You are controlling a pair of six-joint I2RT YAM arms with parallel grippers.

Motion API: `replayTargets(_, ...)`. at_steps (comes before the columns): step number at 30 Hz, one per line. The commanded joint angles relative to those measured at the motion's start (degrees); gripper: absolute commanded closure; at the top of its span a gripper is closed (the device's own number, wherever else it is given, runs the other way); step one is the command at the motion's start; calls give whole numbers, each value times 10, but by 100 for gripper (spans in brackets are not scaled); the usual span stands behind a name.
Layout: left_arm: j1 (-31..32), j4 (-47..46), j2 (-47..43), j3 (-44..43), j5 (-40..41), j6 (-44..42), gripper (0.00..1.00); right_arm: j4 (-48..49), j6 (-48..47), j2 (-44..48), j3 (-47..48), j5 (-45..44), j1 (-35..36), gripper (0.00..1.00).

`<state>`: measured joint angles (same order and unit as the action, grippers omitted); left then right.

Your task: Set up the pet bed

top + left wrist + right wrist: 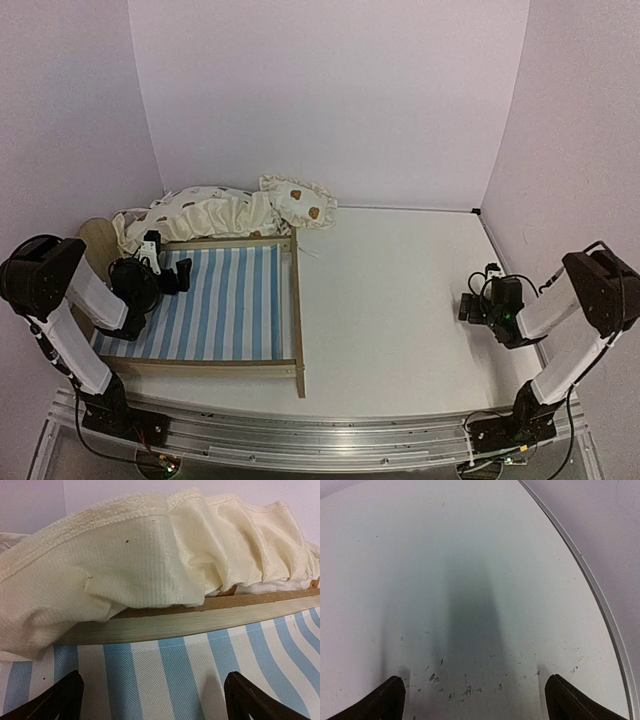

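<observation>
On the left half of the white worktop [400, 300] sits the pet bed [297, 330], a light-wood frame with its blue-and-white striped base [225, 300] uncovered. Bunched along the far side rail [200, 620] lies the cream bear-print duvet [205, 213], part of it hanging over the rail's outer edge and part resting on top. The matching pillow [298, 200] lies on the worktop just beyond the bed's far right corner, touching the duvet. A rounded end board [97, 240] shows behind the left arm.

The left gripper [178, 272] hovers low over the striped base near the far left corner, facing the rail and the duvet folds. Its dark fingers [60, 700] stand wide apart with nothing between them.

Well apart from the bed, the right gripper [470, 305] hangs over bare worktop near the right edge. Its fingers [570, 700] are also spread wide and hold nothing; only scuffed white surface and its own shadow lie below.
</observation>
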<state>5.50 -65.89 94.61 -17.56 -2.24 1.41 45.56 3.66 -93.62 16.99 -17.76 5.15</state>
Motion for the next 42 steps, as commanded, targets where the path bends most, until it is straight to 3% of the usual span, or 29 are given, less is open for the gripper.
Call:
replayTargets(1,-4,12,4,-10,-15,1,0,-184,29,60,105,-57,-2,2)
replayTargets(5,-3,9,5,-10,-25,-4,0,-349,157,99,202,-80,-1,2)
replayTargets(9,-3,16,-59,13,-56,-17,0,-460,184,113,294,100,-2,3)
replayTargets(12,-3,106,-154,5,-99,-34,0,-517,242,109,355,244,-1,15)
replayTargets(14,-4,154,-214,-6,-97,-21,0,-536,293,102,383,289,10,24)
replayTargets(17,-3,263,-304,-45,-144,-46,0,-611,331,84,438,252,67,31)
replayTargets(20,-2,502,-364,-134,-290,-168,0,-728,323,45,534,184,162,31)
replayTargets(22,-2,641,-374,-198,-333,-208,0,-787,339,16,595,147,223,33)
replayTargets(25,-1,785,-371,-265,-320,-269,0,-876,366,-35,686,99,303,36)
replayTargets(27,1,853,-368,-291,-288,-303,0,-918,374,-69,750,75,358,31)
replayTargets(32,36,1133,-370,-356,-350,-547,0,-990,373,-170,903,3,471,22)
replayTargets(35,51,1166,-373,-376,-322,-540,0,-1000,386,-231,963,-10,505,25)
replayTargets(42,51,1109,-326,-492,-238,-347,0,-1001,414,-362,1076,38,537,43)
